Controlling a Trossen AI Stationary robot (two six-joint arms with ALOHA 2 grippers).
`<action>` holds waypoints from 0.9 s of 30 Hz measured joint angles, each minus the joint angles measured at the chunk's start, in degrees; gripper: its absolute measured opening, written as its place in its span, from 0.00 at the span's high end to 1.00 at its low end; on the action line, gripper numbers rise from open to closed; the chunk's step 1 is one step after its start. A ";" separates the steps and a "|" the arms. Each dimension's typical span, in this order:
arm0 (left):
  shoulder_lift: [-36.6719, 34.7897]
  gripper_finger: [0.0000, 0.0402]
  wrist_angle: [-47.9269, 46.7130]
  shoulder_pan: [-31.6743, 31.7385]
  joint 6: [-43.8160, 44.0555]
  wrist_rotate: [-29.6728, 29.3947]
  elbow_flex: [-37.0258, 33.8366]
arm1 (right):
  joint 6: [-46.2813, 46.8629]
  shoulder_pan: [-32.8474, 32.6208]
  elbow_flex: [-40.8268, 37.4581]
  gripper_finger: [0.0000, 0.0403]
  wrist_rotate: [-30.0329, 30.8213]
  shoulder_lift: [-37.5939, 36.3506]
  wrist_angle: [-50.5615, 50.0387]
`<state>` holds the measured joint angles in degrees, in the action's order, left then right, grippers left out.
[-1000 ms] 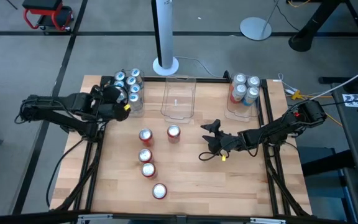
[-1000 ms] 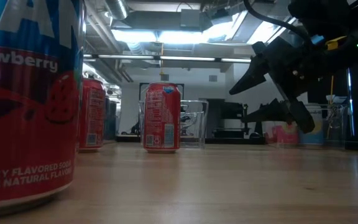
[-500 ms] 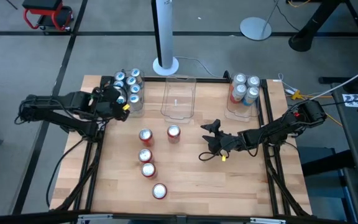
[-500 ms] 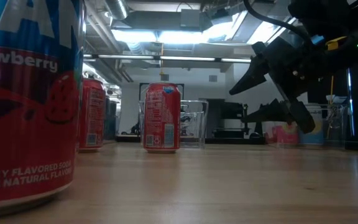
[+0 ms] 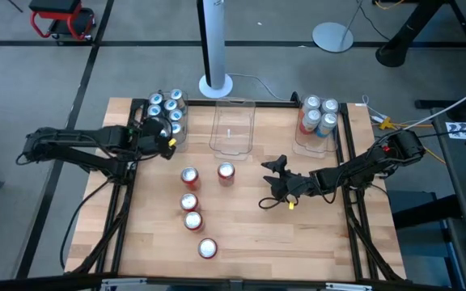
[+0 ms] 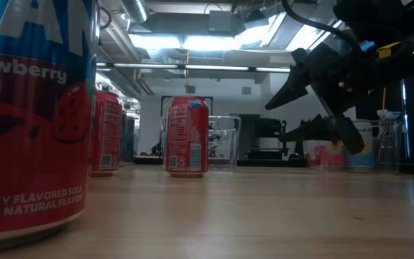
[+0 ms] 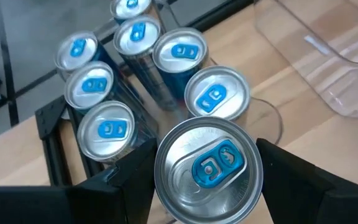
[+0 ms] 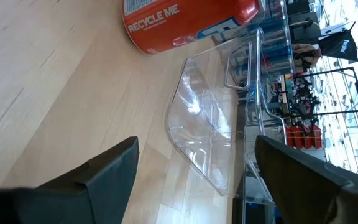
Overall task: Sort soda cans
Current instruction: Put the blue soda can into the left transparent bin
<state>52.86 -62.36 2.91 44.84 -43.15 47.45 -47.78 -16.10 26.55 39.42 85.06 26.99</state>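
**Left gripper holds a blue-tabbed can at the left bin; five red cans stand on open table**

The landmark is the empty clear middle bin (image 5: pixel 232 127) at the table's (image 5: pixel 314 242) far edge.

Left of it, a bin of blue-teal cans (image 5: pixel 168 109) sits at the far left corner; seven silver tops show there in the left wrist view. The left gripper (image 7: pixel 207 171) is at that bin's near side, its fingers (image 7: pixel 126 180) closed against a can with a blue tab (image 7: pixel 208 168), right beside the others.

Right of the middle bin, the right-hand bin (image 5: pixel 318 121) holds four cans (image 5: pixel 319 113).

In front of the middle bin five red cans (image 5: pixel 188 176) stand apart on bare wood: two side by side, three trailing toward the near edge. The near right part of the table is open.

The right gripper (image 5: pixel 275 184) hovers in front of the middle bin, to the right of the red cans, fingers spread wide and holding nothing.
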 joint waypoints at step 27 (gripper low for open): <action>-0.02 0.31 11.37 9.28 -6.22 5.92 -8.77 | 0.23 0.00 0.00 0.20 0.00 0.00 -0.01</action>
<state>52.84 -50.99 12.19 38.62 -37.23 38.67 -47.55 -16.10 26.55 39.42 85.06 26.98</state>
